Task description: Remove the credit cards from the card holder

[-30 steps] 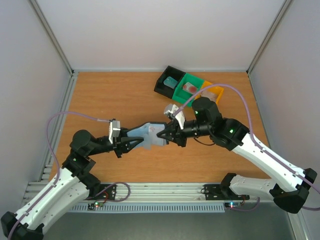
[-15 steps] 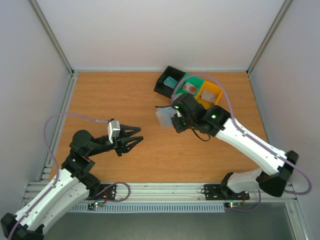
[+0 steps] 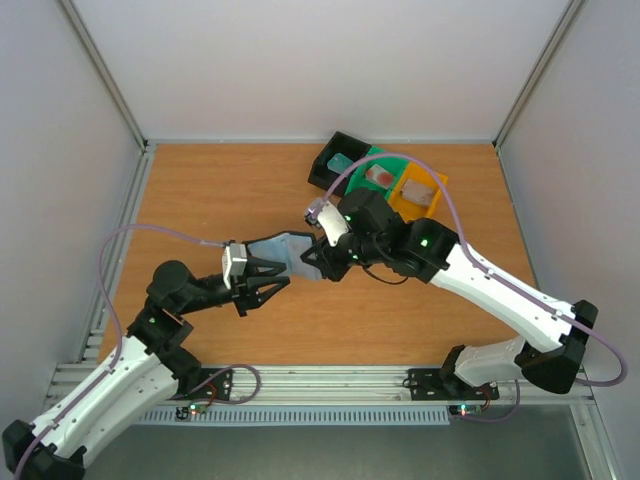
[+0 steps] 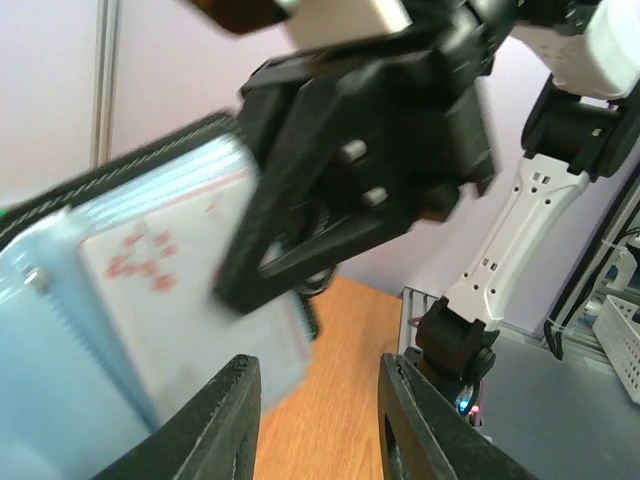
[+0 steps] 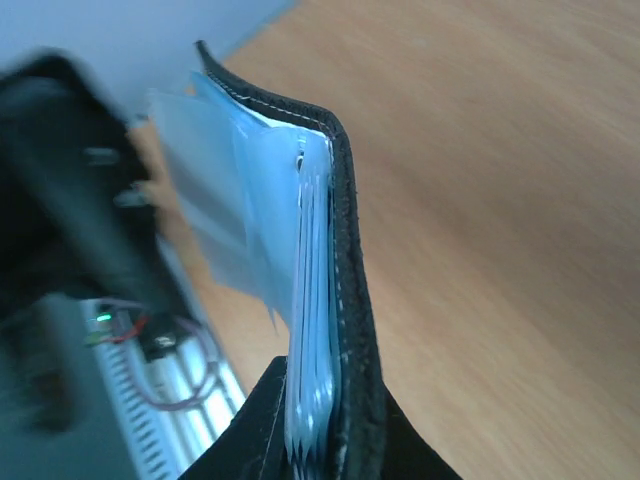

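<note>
My right gripper point(image 3: 322, 258) is shut on one edge of the card holder point(image 3: 285, 250) and holds it off the table. Its black cover point(image 5: 350, 300) and pale blue pockets point(image 5: 308, 350) sit clamped between the fingers. My left gripper point(image 3: 287, 276) is open just in front of the holder's free side, with nothing between its fingers point(image 4: 225, 420). In the left wrist view a whitish card with red marks point(image 4: 170, 290) shows in a pocket. A teal card point(image 3: 340, 163), a red card point(image 3: 380, 175) and a whitish card point(image 3: 420, 190) lie in the trays.
Three small trays stand in a row at the back of the table: black point(image 3: 322, 172), green point(image 3: 392, 160) and orange point(image 3: 400, 203). The right arm's cable point(image 3: 400, 160) loops over them. A metal rail point(image 3: 330, 385) runs along the near edge.
A second ago only the right gripper held the holder. The left one stayed open, the right arm swung the holder up towards the trays, then brought it back down to the left gripper.
</note>
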